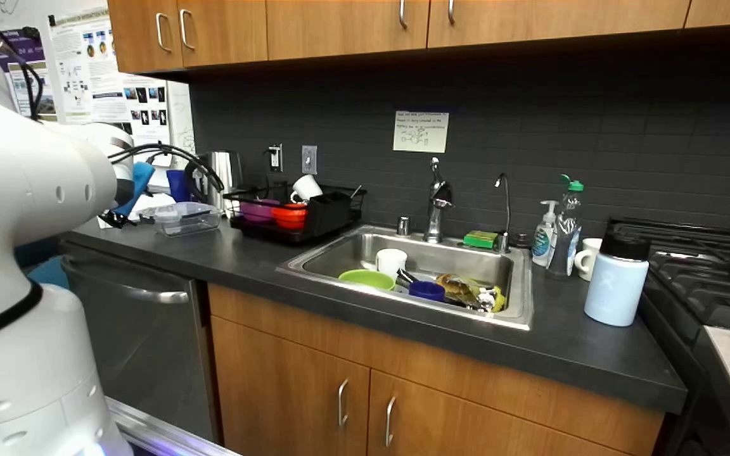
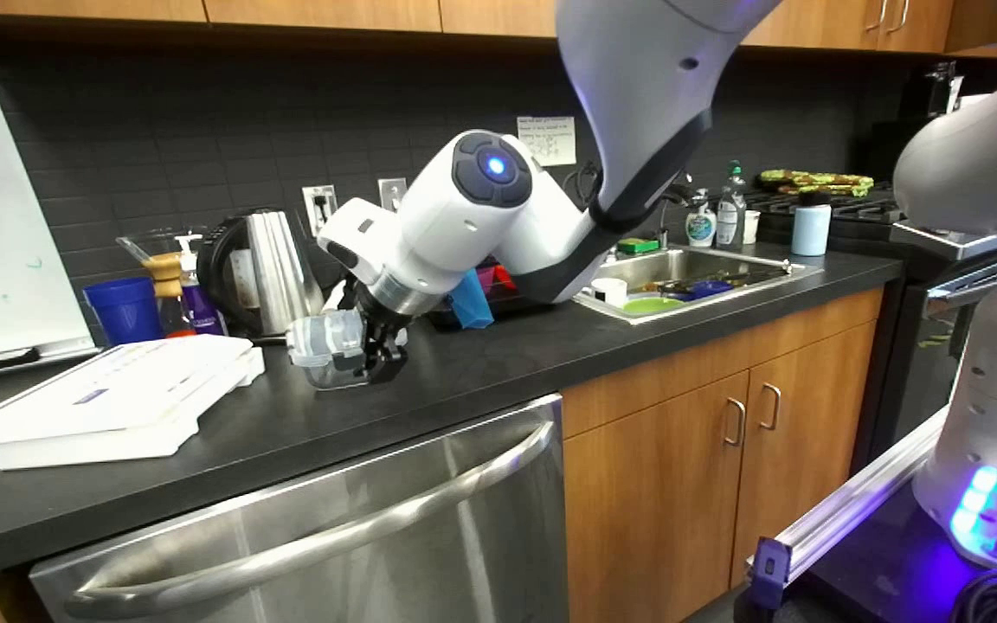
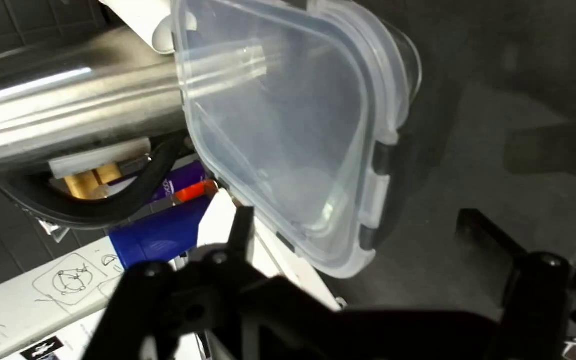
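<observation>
A clear plastic container (image 1: 189,220) with a clip-edged lid stands on the dark counter (image 2: 498,363), left of the dish rack in an exterior view. My gripper (image 2: 386,346) is beside this container (image 2: 330,368), low over the counter. In the wrist view the gripper (image 3: 356,214) is open, its fingers (image 3: 242,230) wide apart. A corner of the lid (image 3: 288,130) points toward the gap between them, and neither finger is closed on it. Whether the left finger touches the lid edge, I cannot tell. In an exterior view the fingertips are small and partly dark.
A steel kettle (image 2: 282,268) stands behind the container, with a blue cup (image 2: 125,310) nearby. White boxes (image 2: 109,402) lie at the counter's left. A black dish rack (image 1: 330,215) holds bowls and a mug. Dishes lie in the sink (image 1: 523,304); a light-blue bottle (image 1: 616,288) stands beyond.
</observation>
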`<state>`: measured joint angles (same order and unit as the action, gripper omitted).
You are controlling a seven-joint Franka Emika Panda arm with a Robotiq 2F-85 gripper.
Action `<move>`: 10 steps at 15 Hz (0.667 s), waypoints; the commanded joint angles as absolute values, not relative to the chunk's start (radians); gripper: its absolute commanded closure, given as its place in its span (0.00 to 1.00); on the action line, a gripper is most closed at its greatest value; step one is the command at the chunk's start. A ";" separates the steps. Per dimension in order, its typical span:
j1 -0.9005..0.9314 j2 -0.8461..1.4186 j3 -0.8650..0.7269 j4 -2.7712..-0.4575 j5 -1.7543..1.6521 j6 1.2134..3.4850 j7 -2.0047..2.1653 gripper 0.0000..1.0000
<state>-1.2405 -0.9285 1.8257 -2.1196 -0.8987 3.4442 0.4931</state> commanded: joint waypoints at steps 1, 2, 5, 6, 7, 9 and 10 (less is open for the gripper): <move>-1.280 -0.981 1.834 -2.101 -0.692 3.446 0.315 0.00; -1.294 -1.001 1.834 -2.097 -0.638 3.451 0.287 0.00; -1.307 -1.018 1.845 -2.120 -0.452 3.469 0.128 0.00; -1.308 -1.020 1.848 -2.126 -0.407 3.470 0.089 0.00; -1.310 -1.019 1.850 -2.128 -0.377 3.466 0.059 0.00; -1.309 -1.017 1.851 -2.142 -0.333 3.468 0.015 0.00; -1.309 -1.016 1.851 -2.149 -0.319 3.469 -0.001 0.00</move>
